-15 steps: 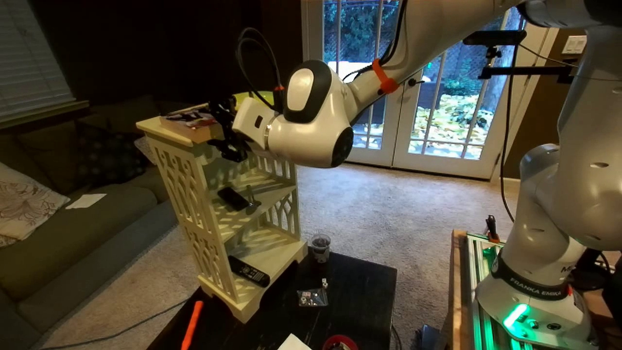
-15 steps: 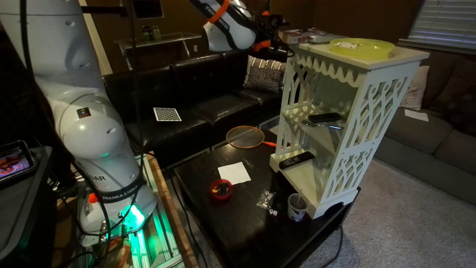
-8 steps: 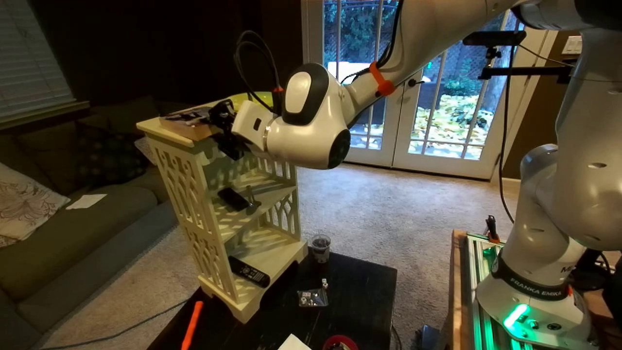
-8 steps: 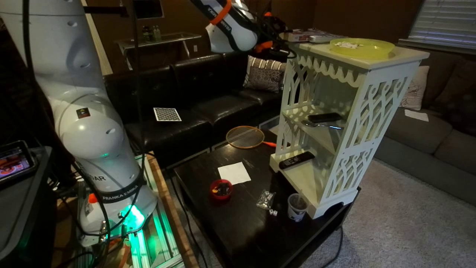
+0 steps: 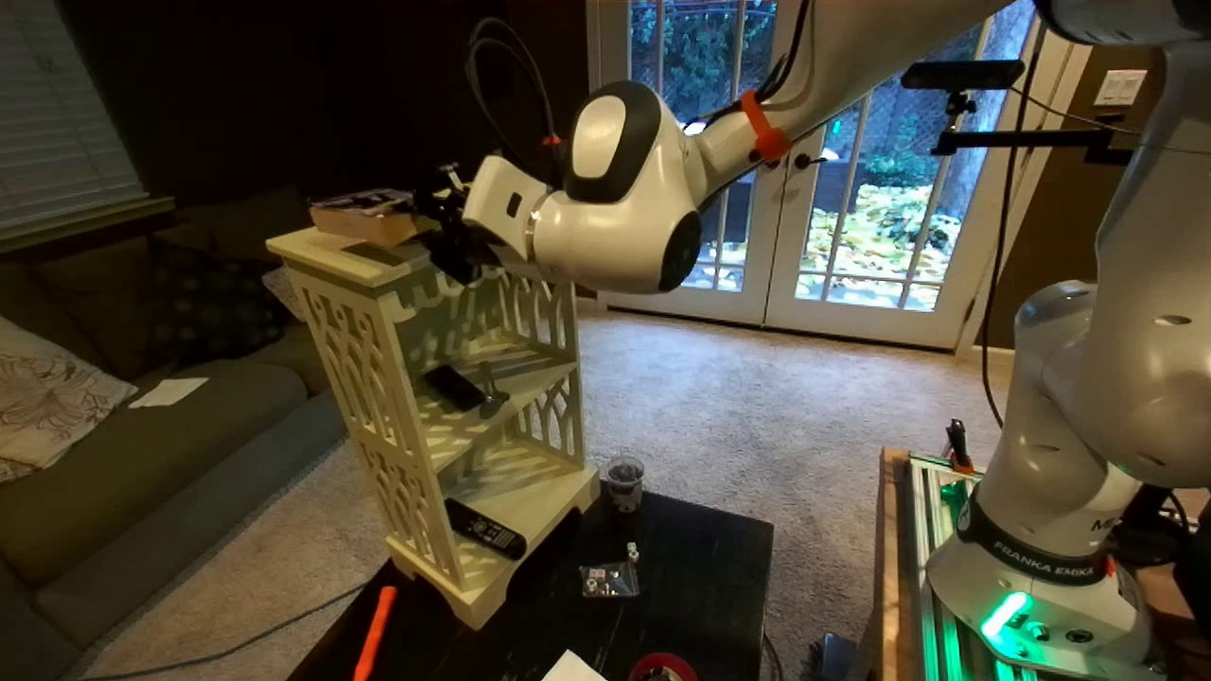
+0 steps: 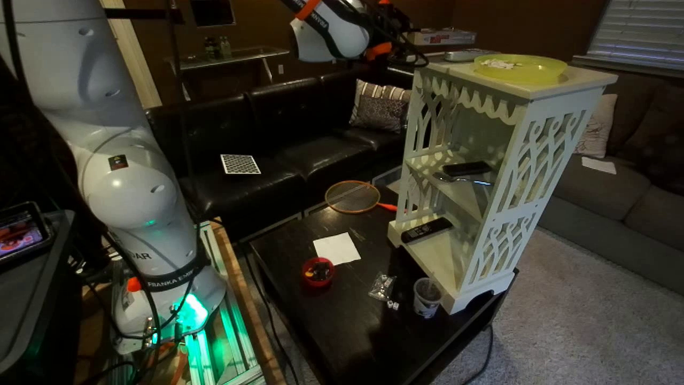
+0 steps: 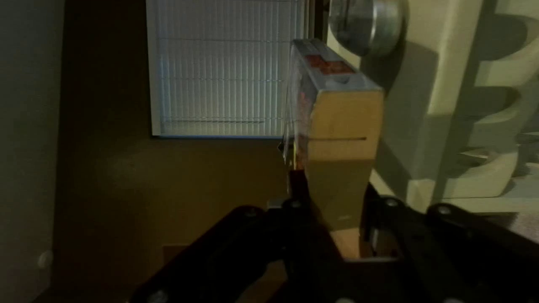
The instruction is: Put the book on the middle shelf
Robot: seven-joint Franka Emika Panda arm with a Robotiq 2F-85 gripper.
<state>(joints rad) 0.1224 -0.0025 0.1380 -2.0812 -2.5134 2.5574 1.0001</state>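
Observation:
The book [image 5: 364, 216], thick with pale page edges and a red and grey cover, is held level a little above the cream rack's top board [image 5: 326, 257]. My gripper [image 5: 430, 225] is shut on its near end. In the wrist view, the dark fingers [image 7: 300, 189] press both covers of the book [image 7: 343, 126]. An exterior view also shows a gap between the book [image 6: 443, 36] and the rack. Below lies the middle shelf [image 5: 535, 367], bearing a black phone-like bar [image 5: 454, 386] and a metal utensil [image 6: 462, 179].
A yellow-green round dish [image 6: 539, 69] and a silver object [image 6: 467, 55] stand on the rack's top. A scalloped trim [image 6: 475, 99] hangs over the upper opening. The lowest board bears a remote [image 5: 484, 528]. A cup [image 6: 427, 297] and a red bowl [image 6: 318, 272] stand on the black table.
The gripper has shut on the book's end and lifted it off the rack's top board. The arm has moved upward with it.

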